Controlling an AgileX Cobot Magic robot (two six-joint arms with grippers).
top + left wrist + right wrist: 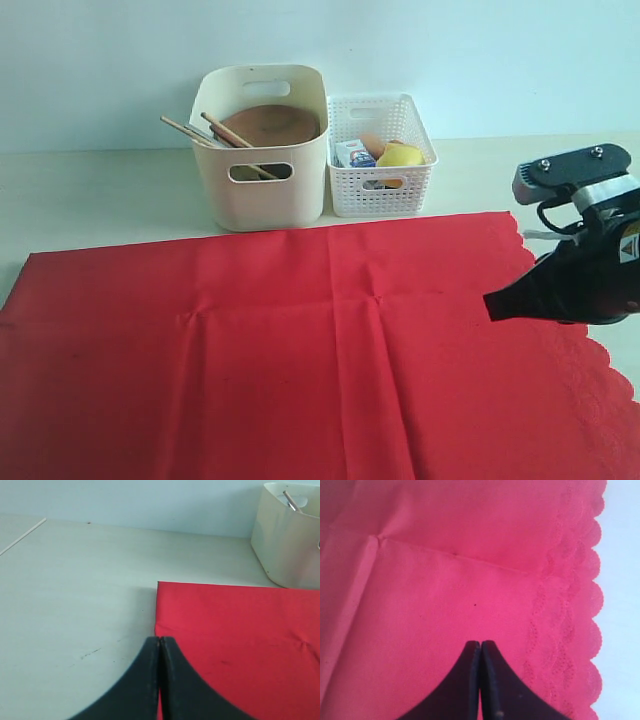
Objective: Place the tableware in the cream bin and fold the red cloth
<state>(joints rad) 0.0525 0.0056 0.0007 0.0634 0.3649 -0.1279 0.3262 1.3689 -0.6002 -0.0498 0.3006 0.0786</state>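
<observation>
The red cloth (280, 350) lies spread flat over the table, creased, with its scalloped edge (592, 605) on the right. Behind it stands the cream bin (260, 190), holding the round brown plate (270, 125), the chopsticks (185, 128) and a wooden spoon handle (228, 130). Bowl, cup and knife are hidden. My right gripper (490, 305) hovers shut over the cloth's right part (445, 605), its tips (480, 643) holding nothing. My left gripper (159, 640) is shut over the cloth's left edge (240, 630), out of the exterior view, with the bin (285, 545) beyond it.
A white lattice basket (380, 185) stands right of the bin, with a yellow lemon (400, 155) and a small carton (355, 153) inside. Bare pale tabletop (75, 590) stretches left of the cloth. A wall closes the back.
</observation>
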